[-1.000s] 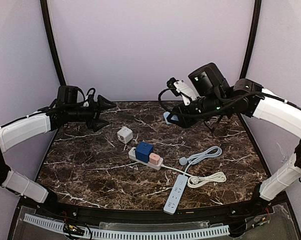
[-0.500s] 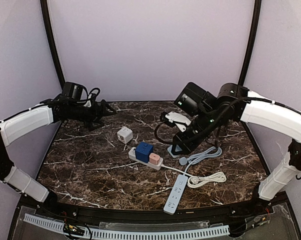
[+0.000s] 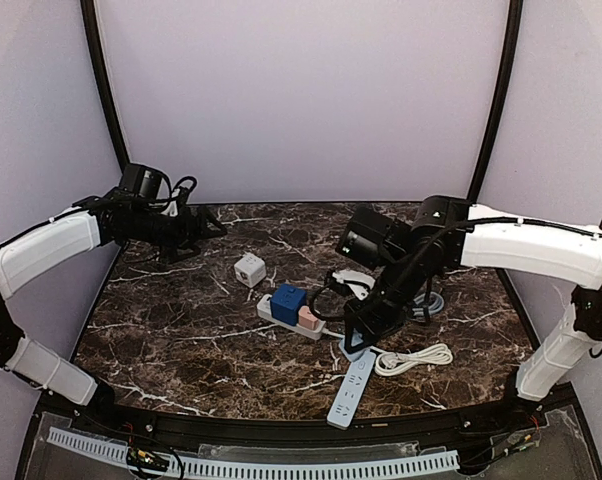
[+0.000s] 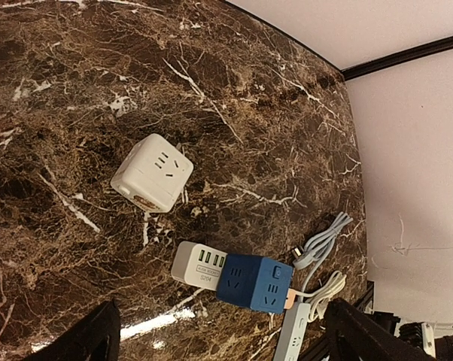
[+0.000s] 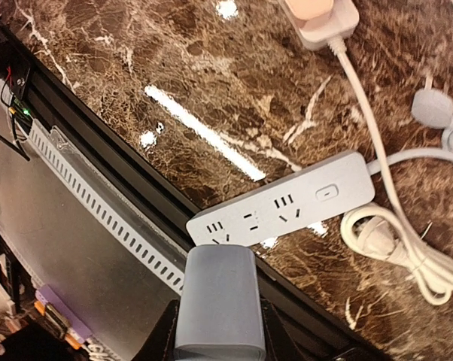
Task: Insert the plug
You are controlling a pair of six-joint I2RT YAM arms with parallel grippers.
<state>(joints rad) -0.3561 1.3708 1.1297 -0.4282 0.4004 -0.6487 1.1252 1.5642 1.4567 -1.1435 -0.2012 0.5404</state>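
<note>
My right gripper [image 3: 357, 336] is shut on a grey-blue plug block [image 3: 353, 347] and holds it well above the near end of the grey power strip [image 3: 348, 389]. In the right wrist view the plug [image 5: 215, 301] fills the space between my dark fingers [image 5: 165, 332], and its top edge overlaps the end socket of the strip [image 5: 283, 210]. The plug does not touch the strip. My left gripper [image 3: 213, 228] is open and empty at the back left, above the table.
A white strip [image 3: 267, 309] carries a blue cube [image 3: 288, 302] and a pink plug [image 3: 308, 318]. A white cube adapter [image 3: 249, 269] lies behind it. A coiled white cord [image 3: 418, 357] and a grey cable [image 5: 430, 109] lie right of the strip. The table's front edge [image 5: 121, 158] is close.
My right arm has swung down from the back of the table toward the front, carrying the plug to well above the grey strip. My left arm has barely moved.
</note>
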